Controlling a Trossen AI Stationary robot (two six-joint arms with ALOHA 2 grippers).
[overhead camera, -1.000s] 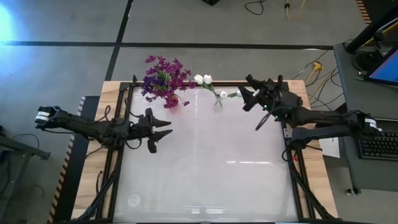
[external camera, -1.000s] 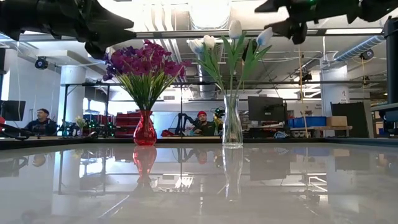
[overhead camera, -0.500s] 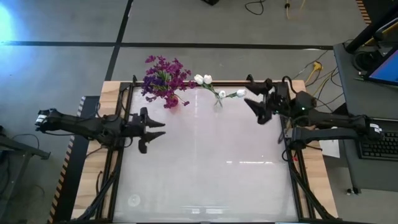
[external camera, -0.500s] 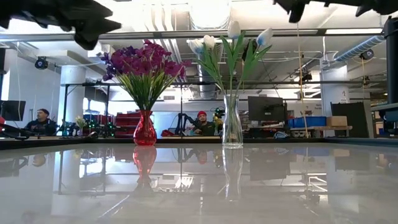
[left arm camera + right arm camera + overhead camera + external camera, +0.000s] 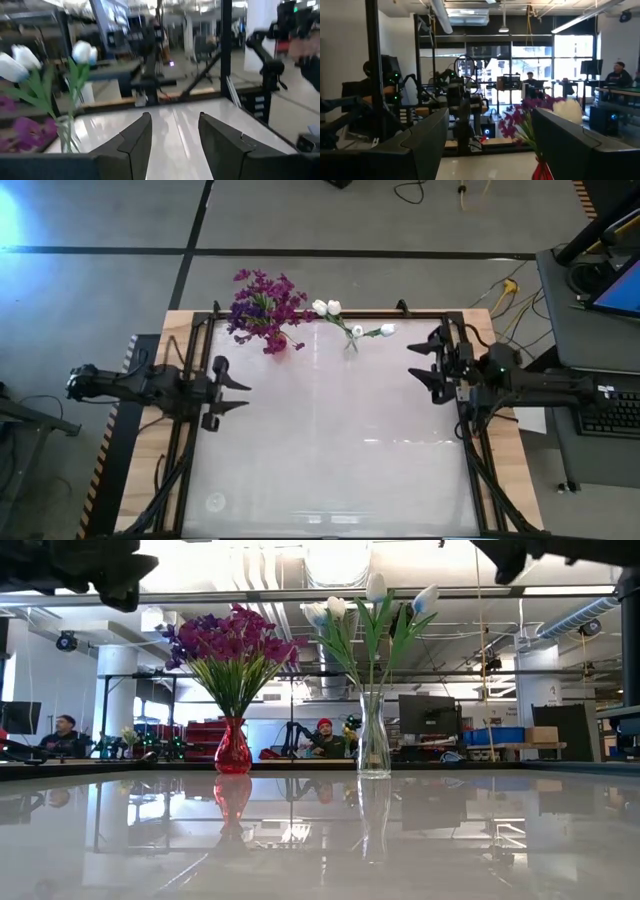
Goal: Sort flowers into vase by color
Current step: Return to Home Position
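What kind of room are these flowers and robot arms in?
Probably a robotics lab or workshop. A robot's left tool and right tool hover open at the sides of a shiny table. Beyond it, people sit near monitors, under bare ceiling pipes.

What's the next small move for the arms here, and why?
Likely retract both arms to rest: the purple flowers stand in the red vase, the white flowers in the transparent vase, and the left gripper and right gripper are open and empty.
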